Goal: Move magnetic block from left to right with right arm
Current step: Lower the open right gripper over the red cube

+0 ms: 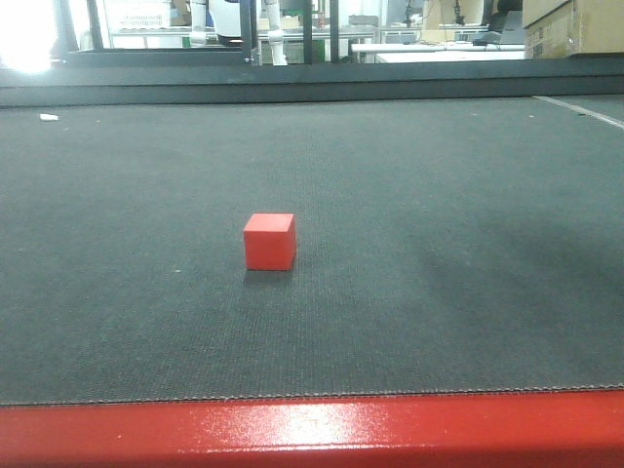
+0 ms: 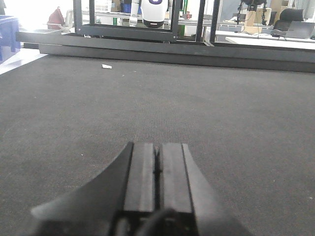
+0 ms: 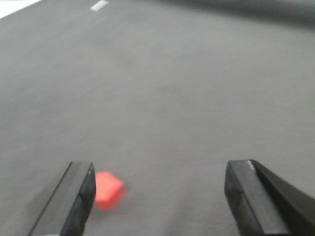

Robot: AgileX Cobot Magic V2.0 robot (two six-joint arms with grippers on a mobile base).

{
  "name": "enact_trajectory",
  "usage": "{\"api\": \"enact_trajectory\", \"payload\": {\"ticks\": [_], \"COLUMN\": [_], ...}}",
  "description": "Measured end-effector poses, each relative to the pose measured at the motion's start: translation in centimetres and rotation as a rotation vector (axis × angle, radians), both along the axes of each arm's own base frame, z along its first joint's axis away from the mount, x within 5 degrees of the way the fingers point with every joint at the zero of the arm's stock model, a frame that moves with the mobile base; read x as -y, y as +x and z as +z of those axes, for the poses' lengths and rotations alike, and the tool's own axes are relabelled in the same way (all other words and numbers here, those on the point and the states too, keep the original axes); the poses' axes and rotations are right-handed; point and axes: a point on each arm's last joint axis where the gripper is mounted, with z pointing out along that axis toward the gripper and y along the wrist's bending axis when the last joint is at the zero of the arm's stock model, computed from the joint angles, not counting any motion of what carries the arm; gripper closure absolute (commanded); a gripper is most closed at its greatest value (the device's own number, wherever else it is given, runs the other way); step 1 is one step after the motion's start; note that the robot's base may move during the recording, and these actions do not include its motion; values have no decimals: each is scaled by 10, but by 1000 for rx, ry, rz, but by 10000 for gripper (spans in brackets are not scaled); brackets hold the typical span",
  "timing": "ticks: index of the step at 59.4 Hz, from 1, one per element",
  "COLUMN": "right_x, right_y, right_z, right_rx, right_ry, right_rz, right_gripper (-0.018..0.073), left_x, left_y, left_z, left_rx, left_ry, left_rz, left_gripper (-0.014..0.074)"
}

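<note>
Block: The magnetic block (image 1: 269,242), a small matte red-orange cube, stands flat on the dark woven mat (image 1: 439,195). It sits just toward 9 o'clock from the mat's centre, well back from the glossy red edge strip (image 1: 312,434) at 6 o'clock.
Right pincer: The right gripper (image 3: 161,173) hovers over the mat with its fingers (image 3: 78,196) spread wide and holding nothing. In its blurred wrist view the cube shows at 7 o'clock, just inside the finger on the view's left, apparently untouched.
Left pincer: The left gripper (image 2: 157,146) is pressed together and empty, held well above bare mat.
Handling: The cube is likely rigid and light. Its flat matte faces should resist slipping, but its magnetism may tug toward metal.
Hold: Two opposite vertical faces, about mid-height. The cube looks turned corner-on to the jaws, so squaring the wrist seems wise.
Stage: Approach; nothing gripped yet.
</note>
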Motion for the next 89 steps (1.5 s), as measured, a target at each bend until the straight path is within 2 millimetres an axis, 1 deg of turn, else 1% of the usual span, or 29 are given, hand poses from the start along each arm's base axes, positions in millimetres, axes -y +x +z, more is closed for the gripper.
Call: {"api": "enact_trajectory", "payload": {"ticks": [2, 7, 17, 22, 28, 37, 44, 50, 64, 77, 84, 89], "right_x": [-10, -43, -92, -115, -132, -149, -159, -170, -183, -187, -187, -187], "right_y": [5, 19, 37, 47, 56, 66, 73, 80, 95, 107, 114, 118], "right_z": [-1, -5, -21, -31, -43, -58, -65, -75, -104, -130, -141, -144], "right_rx": [-29, -118, -327, -455, -587, -676, -678, -689, -713, -737, -737, -733], "right_ry": [-1, 6, 10, 1, -47, -137, -160, -162, -204, -215, -208, -196], "right_rz": [22, 76, 103, 61, -48, -246, -317, -341, -371, -400, -402, -400], "right_gripper": [-74, -74, -74, -74, -74, -74, -74, -74, -74, -74, -74, -71], "left_x": [0, 0, 0, 0, 0, 0, 0, 0, 0, 0, 0, 0], "left_y": [0, 0, 0, 0, 0, 0, 0, 0, 0, 0, 0, 0], "left_z": [0, 0, 0, 0, 0, 0, 0, 0, 0, 0, 0, 0], "left_rx": [0, 0, 0, 0, 0, 0, 0, 0, 0, 0, 0, 0], "left_ry": [0, 0, 0, 0, 0, 0, 0, 0, 0, 0, 0, 0], "left_rz": [0, 0, 0, 0, 0, 0, 0, 0, 0, 0, 0, 0], "left_gripper": [712, 713, 713, 713, 713, 713, 712, 713, 713, 713, 713, 713]}}
